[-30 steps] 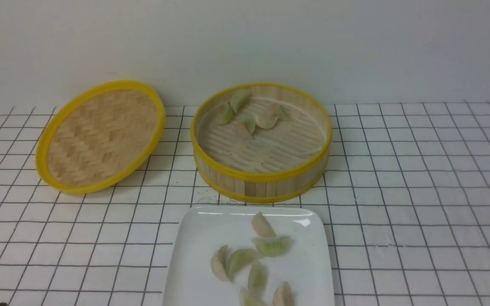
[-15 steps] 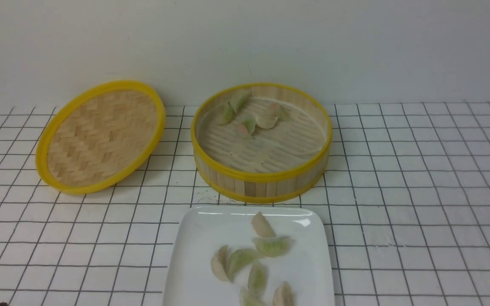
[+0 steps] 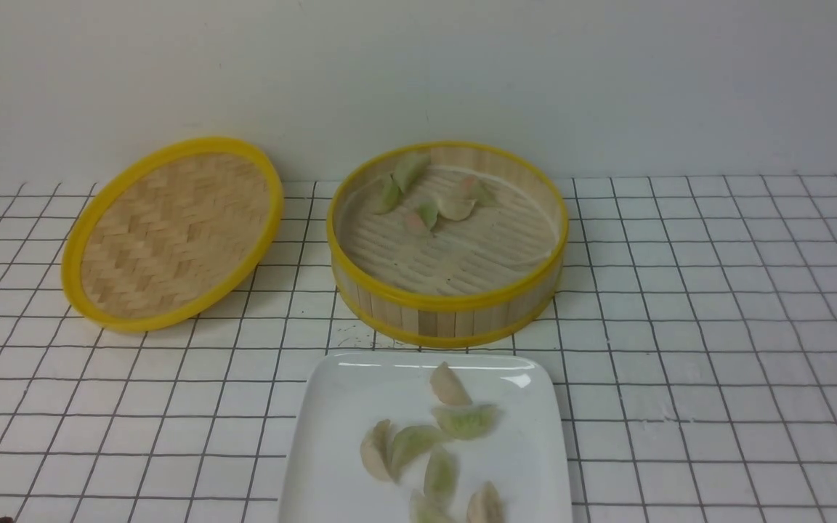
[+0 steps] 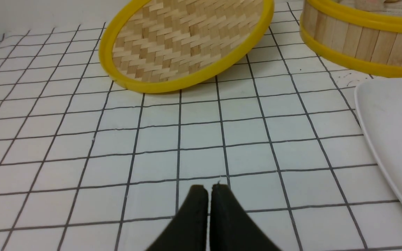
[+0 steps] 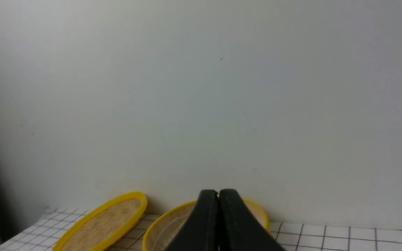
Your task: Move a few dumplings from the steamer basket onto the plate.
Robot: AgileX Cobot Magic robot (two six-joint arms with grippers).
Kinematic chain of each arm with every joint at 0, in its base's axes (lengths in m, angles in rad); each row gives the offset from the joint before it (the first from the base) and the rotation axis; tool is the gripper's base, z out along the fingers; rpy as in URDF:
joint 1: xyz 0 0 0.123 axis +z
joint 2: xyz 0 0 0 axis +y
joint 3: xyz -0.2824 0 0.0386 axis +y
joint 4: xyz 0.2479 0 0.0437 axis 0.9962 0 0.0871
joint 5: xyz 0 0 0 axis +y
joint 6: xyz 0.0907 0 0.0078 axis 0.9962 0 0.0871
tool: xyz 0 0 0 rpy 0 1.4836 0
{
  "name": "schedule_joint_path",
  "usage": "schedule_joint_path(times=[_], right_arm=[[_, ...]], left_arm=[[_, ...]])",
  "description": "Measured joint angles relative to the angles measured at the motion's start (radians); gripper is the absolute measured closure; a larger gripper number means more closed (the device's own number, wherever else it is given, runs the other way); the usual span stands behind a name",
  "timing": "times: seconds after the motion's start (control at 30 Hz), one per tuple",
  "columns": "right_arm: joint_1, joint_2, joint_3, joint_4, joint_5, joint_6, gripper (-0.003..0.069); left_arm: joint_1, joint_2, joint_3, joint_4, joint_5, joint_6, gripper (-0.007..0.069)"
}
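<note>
The dumplings (image 3: 429, 450) on the plate (image 3: 331, 428) are small pleated crescents, some pale green, some cream or pinkish-beige. Seven show in the front view, lying loosely in the middle and lower part of the plate, a few touching; the lowest two are cut by the frame's bottom edge. The plate is glossy white with rounded corners and sits at the bottom centre of the frame, just below the basket (image 3: 447, 309).

The basket is a round bamboo steamer with upright slat walls, a slatted floor and yellow rims top and bottom. It stands at the centre of the frame. More dumplings (image 3: 429, 196) lie in its far half, toward the upper left of the floor; about six can be made out, green and pinkish ones close together, one leaning on the far wall. The near half of the floor is bare slats.

The lid (image 3: 171, 232), shallow, woven, yellow-rimmed, sits at the left of the frame with its far edge raised, woven inside facing up.

The surface is a white cloth (image 3: 716, 305) with a thin dark grid, slightly wrinkled. Behind it stands a plain pale wall (image 3: 607, 80).

In the left wrist view the left gripper (image 4: 208, 190) has its black fingers pressed together, holding nothing, low over the cloth near the lid and plate edge. In the right wrist view the right gripper (image 5: 217, 193) also has its fingers pressed together, empty, facing the wall, with the basket and lid low in the frame.
</note>
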Motion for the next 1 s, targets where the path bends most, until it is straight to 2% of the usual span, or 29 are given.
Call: schedule_joint_path(times=[0.03, 0.1, 0.2, 0.23, 0.3, 0.53, 0.6, 0.83, 0.9, 1.0], right_arm=[[0.0, 0.0, 0.003, 0.011, -0.007, -0.011, 0.0673], [0.0, 0.0, 0.064, 0.186, -0.08, -0.201, 0.0673], [0.0, 0.0, 0.119, 0.308, -0.147, -0.339, 0.0673], [0.0, 0.0, 0.156, 0.377, -0.187, -0.419, 0.0673], [0.0, 0.0, 0.196, 0.44, -0.234, -0.49, 0.0673], [-0.02, 0.0, 0.318, 0.479, -0.32, -0.549, 0.0673], [-0.094, 0.0, 0.346, 0.483, -0.321, -0.549, 0.0673], [-0.495, 0.0, 0.476, 0.493, -0.293, -0.537, 0.0673], [-0.565, 0.0, 0.496, 0.493, -0.264, -0.536, 0.0673], [-0.612, 0.001, 0.502, 0.493, -0.21, -0.536, 0.0673]], left_arm=[[0.0, 0.0, 0.0, 0.0, 0.0, 0.0, 0.063], [0.0, 0.0, 0.0, -0.001, 0.0, 0.0, 0.063], [0.0, 0.0, 0.0, -0.001, 0.0, 0.0, 0.063], [0.0, 0.0, 0.0, -0.001, 0.0, 0.0, 0.063], [0.0, 0.0, 0.0, -0.001, 0.0, 0.0, 0.063], [0.0, 0.0, 0.0, -0.002, 0.0, 0.0, 0.063], [0.0, 0.0, 0.0, -0.002, 0.0, 0.0, 0.063], [0.0, 0.0, 0.0, -0.002, 0.0, 0.0, 0.063], [0.0, 0.0, 0.0, -0.002, 0.0, 0.0, 0.063], [0.0, 0.0, 0.0, -0.002, 0.0, 0.0, 0.063]])
